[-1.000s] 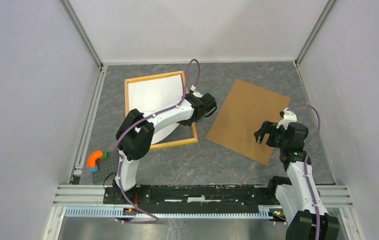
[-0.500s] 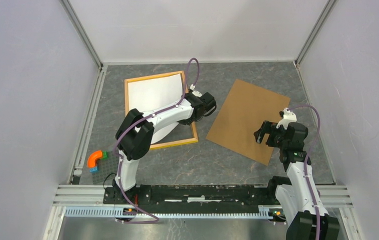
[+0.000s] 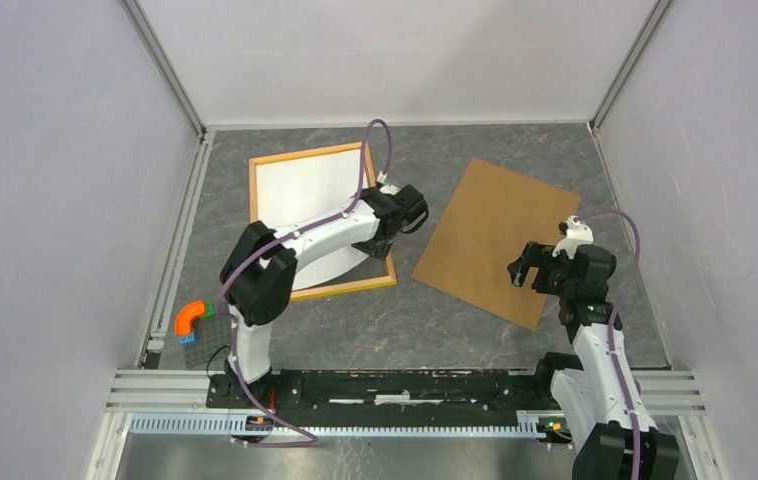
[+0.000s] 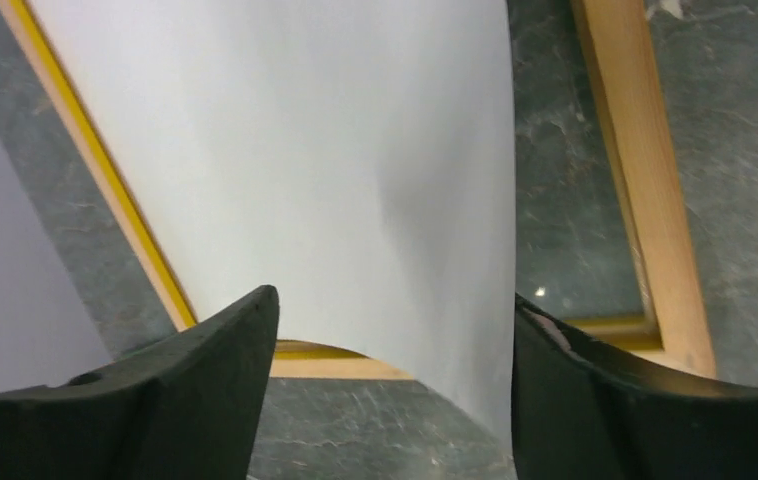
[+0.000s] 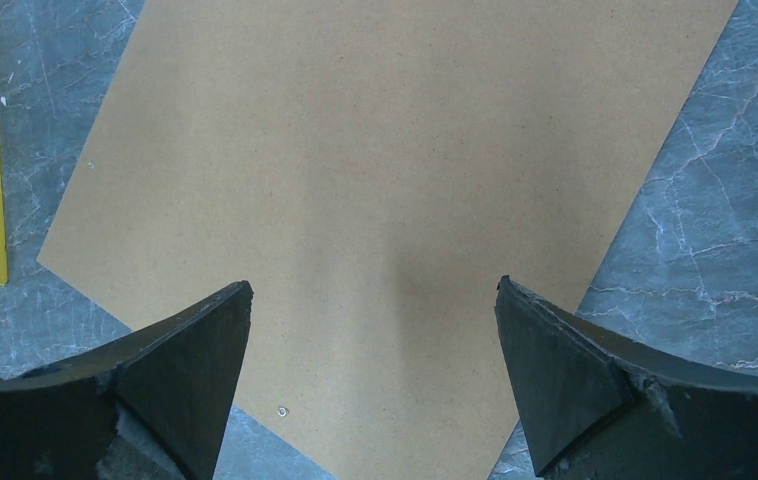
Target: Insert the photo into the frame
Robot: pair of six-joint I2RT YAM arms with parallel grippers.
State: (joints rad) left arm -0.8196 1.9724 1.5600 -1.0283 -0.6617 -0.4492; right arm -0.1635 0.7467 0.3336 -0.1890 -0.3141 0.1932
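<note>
The photo (image 3: 305, 190) lies white back up inside the orange-yellow wooden frame (image 3: 254, 220) at the table's back left. In the left wrist view the photo (image 4: 305, 150) bows upward, its near edge arching over the frame's lower rail, and bare table shows between its right edge and the frame's right rail (image 4: 645, 200). My left gripper (image 3: 407, 212) hovers over the photo's right side, open, with the curled edge between its fingers (image 4: 205, 390) but not pinched. My right gripper (image 3: 527, 268) is open above the brown backing panel (image 3: 490, 230), holding nothing.
The brown backing panel (image 5: 395, 150) lies flat, turned at an angle, to the right of the frame. An orange curved piece with small green and blue blocks (image 3: 191, 318) sits by the left wall. White walls close in three sides, and a metal rail (image 3: 405, 385) runs along the near edge.
My left gripper went from shut on the photo's right edge to open, letting it go, and the arm shifted slightly left. The photo's lifted edge dropped lower. The right arm stayed still.
</note>
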